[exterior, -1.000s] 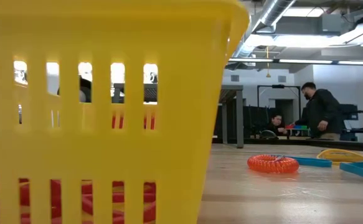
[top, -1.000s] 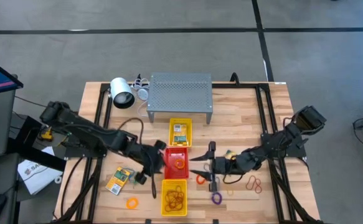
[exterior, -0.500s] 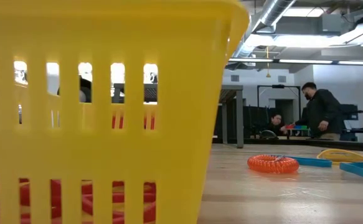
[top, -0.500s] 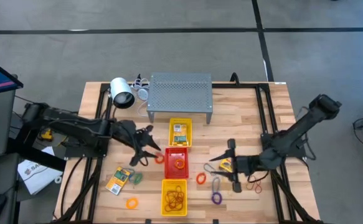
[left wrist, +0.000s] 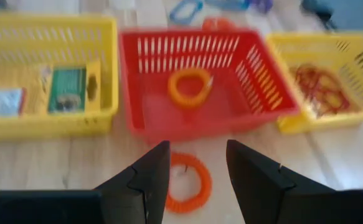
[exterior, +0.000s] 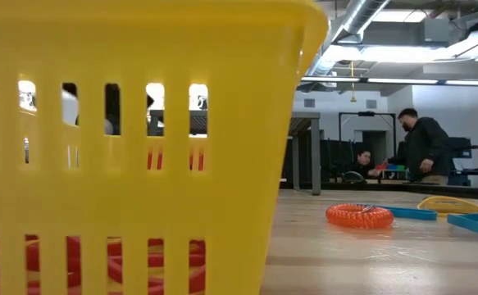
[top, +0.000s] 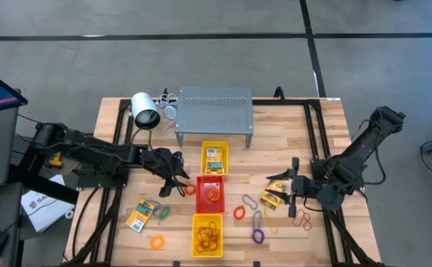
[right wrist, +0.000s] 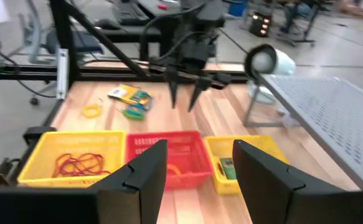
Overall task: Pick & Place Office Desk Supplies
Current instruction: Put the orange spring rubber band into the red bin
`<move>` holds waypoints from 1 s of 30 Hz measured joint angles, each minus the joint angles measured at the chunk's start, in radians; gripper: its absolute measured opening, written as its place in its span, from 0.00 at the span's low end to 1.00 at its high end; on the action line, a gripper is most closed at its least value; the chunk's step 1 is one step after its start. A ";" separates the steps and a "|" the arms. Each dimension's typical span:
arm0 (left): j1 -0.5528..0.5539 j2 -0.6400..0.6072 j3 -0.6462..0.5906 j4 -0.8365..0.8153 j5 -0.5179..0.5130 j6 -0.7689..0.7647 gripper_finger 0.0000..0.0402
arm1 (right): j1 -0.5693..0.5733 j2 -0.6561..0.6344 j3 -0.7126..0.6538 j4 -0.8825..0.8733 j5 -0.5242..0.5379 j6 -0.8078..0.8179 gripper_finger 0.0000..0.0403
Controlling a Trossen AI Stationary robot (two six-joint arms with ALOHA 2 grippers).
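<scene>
An orange coiled plastic ring [left wrist: 187,182] lies on the wooden surface [top: 275,148] just before the red slotted plastic tray [top: 209,190], left of frame centre. The left tool [left wrist: 195,173] hovers over it, fingers apart, empty; next likely a descent and grasp. The right tool [top: 293,188], apart, waits right of centre. The wrist and high views show this ring.
</scene>
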 joint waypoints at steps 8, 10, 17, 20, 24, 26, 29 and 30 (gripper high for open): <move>-0.035 0.146 0.000 0.005 0.024 -0.001 0.38 | 0.072 0.002 0.000 -0.152 0.175 0.186 0.44; -0.047 0.176 0.000 0.011 0.024 -0.001 0.38 | 0.086 0.002 0.000 -0.178 0.212 0.216 0.44; -0.079 0.237 0.036 0.021 0.024 0.029 0.38 | 0.101 0.002 0.000 -0.219 0.269 0.266 0.44; -0.080 0.255 0.039 0.053 0.024 0.045 0.38 | 0.101 0.002 0.000 -0.224 0.270 0.267 0.44; -0.080 0.303 0.040 0.064 0.027 0.044 0.38 | 0.101 0.002 0.000 -0.223 0.269 0.276 0.44; -0.080 0.327 0.039 0.067 0.033 0.044 0.38 | 0.101 0.002 0.000 -0.224 0.269 0.284 0.44; -0.080 0.350 0.040 0.089 0.034 0.043 0.38 | 0.101 0.002 0.000 -0.223 0.268 0.285 0.44; -0.080 0.354 0.040 0.093 0.034 0.043 0.38 | 0.101 0.002 0.000 -0.223 0.268 0.285 0.44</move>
